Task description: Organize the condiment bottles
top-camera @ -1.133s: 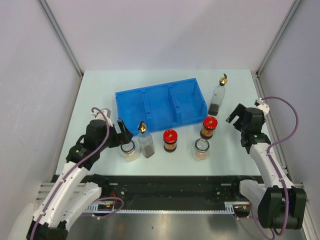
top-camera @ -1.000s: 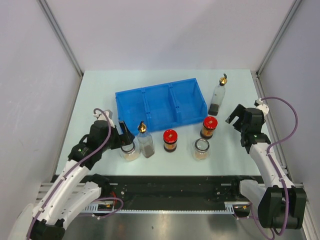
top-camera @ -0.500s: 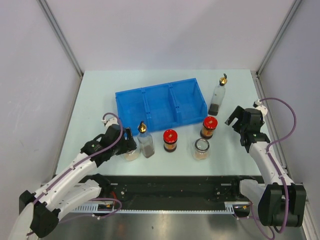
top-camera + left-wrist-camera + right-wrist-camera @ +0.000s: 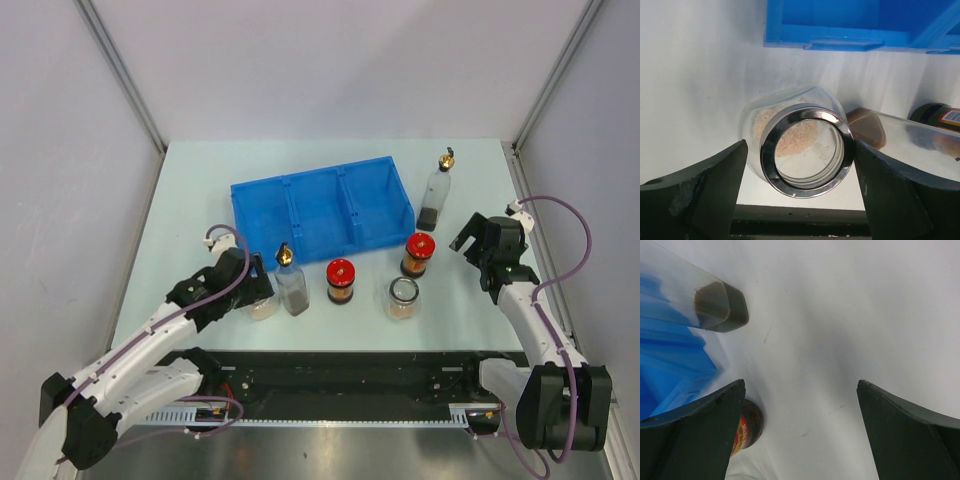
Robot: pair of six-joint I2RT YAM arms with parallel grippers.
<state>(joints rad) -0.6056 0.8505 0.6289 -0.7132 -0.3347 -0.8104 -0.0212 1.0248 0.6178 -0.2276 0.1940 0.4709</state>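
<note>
My left gripper (image 4: 256,287) straddles a short clear tan-filled jar (image 4: 264,307) at the front left. In the left wrist view its fingers (image 4: 715,175) are on both sides of this jar's rim, but the gripper (image 4: 800,145) is still open. Just to the right stand a tall gold-spouted bottle (image 4: 291,283), a red-lidded jar (image 4: 340,281), a second short clear jar (image 4: 402,298) and another red-lidded jar (image 4: 419,254). A second tall bottle (image 4: 438,193) stands at the back right. My right gripper (image 4: 468,237) is open over bare table, right of that red-lidded jar (image 4: 747,427).
The blue three-compartment tray (image 4: 312,174) sits behind the row of bottles, with nothing in it. Its front wall (image 4: 840,35) lies just beyond the straddled jar. The tall bottle's base (image 4: 720,306) and a tray corner (image 4: 670,365) show ahead of my right gripper (image 4: 801,385).
My left gripper has moved right and down onto the short clear jar, and its jaws are still open around it. The right arm has barely shifted.
</note>
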